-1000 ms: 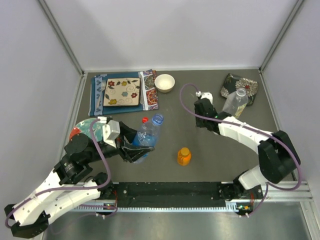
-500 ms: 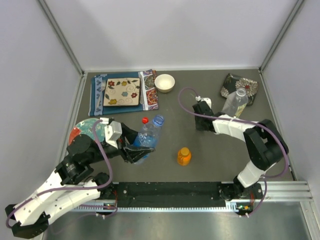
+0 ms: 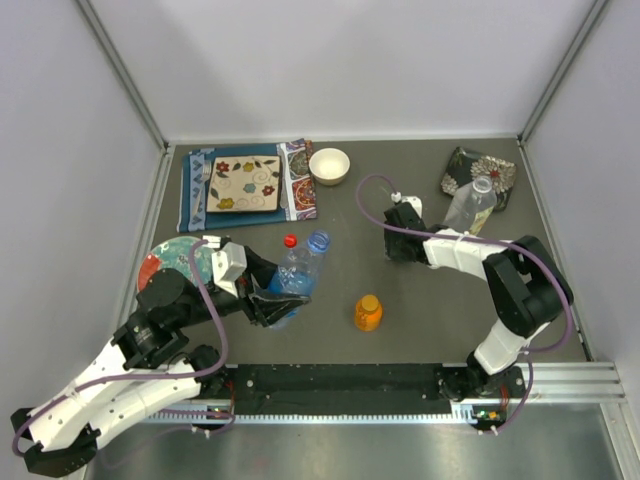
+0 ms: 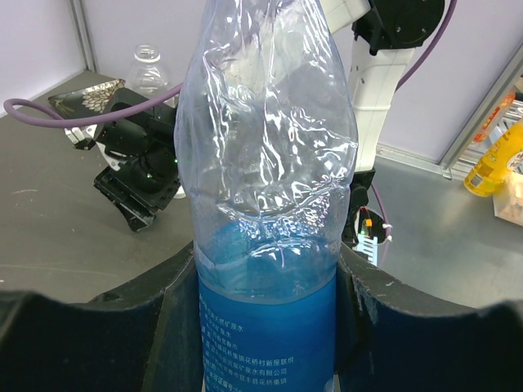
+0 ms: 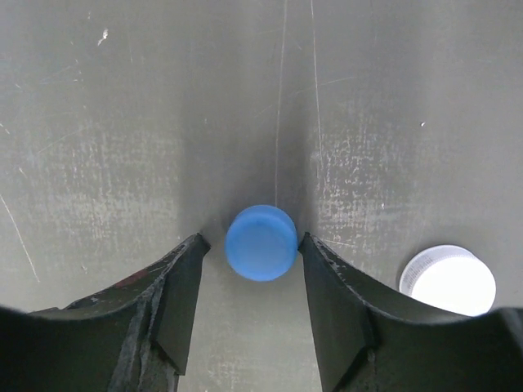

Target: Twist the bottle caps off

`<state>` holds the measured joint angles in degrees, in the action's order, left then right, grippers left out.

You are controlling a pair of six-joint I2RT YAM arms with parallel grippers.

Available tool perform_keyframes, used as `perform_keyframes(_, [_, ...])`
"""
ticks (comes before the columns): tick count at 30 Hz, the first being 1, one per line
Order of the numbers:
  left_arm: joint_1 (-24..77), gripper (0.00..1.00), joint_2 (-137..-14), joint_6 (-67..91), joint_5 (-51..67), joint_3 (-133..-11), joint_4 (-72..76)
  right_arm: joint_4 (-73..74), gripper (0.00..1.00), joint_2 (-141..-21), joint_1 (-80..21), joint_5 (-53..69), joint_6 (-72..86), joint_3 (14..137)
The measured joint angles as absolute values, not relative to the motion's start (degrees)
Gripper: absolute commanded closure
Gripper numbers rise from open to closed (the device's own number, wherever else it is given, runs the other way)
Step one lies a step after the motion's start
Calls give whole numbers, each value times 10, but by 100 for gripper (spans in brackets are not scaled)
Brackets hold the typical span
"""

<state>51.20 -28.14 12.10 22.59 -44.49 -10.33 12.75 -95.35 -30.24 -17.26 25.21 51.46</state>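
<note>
**Blue cap** (image 5: pixel 261 242): lies flat on the tabletop (image 5: pixel 122 98), directly between the two fingers of the right pincer (image 5: pixel 252 242). The fingers stand spread, one on either side of the cap. A thin strip of tabletop shows on each side, narrower on one. Nothing is pinched.

**White cap** (image 5: pixel 448 280): flat on the tabletop, outside the right pincer and near one finger, not touching it.

**Red cap** (image 3: pixel 290 240): on a bottle that stands behind the blue-tinted bottle (image 4: pixel 265 163).

**Orange cap** (image 3: pixel 369 300): seated on the orange bottle (image 3: pixel 368 318), which stands upright by itself in the near middle, apart from both arms.

**Count, caps:** four. Two are loose (blue, white) and two are on their bottles (red, orange).

**Count, bottles in view:** four.
- The blue-tinted bottle is pinched by the left pincer (image 4: pixel 265 269), whose fingers are pressed against its labelled lower body. Its upper wall is crumpled. From above it sits tilted, neck pointing away from the arm.
- The orange bottle and the red-capped bottle are as noted above.
- The clear bottle (image 3: pixel 470 205) stands at the far right with its neck open.

**Other items, one each:**
- A white bowl (image 3: pixel 329 165).
- A patterned cloth (image 3: pixel 297 190) carrying a flowered tile (image 3: pixel 243 183).
- A round plate (image 3: pixel 165 258), partly under the left arm.
- A dark patterned dish (image 3: pixel 462 165) behind the clear bottle.
</note>
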Motion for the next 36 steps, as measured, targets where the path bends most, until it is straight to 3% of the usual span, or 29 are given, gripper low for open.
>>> perform_keyframes(7, [512,55,-286,121,226,-443,-102,126,43,-952,-302,-168,257,514])
perform_keyframes(14, [512,54,-292,121,226,-443,-99,158,32,-920,-302,-155,268,516])
perform_keyframes(20, [512,54,-300,121,226,-442,-93,237,31,-837,-302,-147,271,619])
perform_keyframes(26, [512,53,-319,121,226,-442,-83,239,31,-680,-308,-140,280,709])
perform_keyframes(31, [512,53,-353,121,229,-442,-67,164,26,-544,-310,-28,313,692])
perform_keyframes(36, [512,53,-394,121,230,-443,-60,76,16,-490,-312,128,359,661])
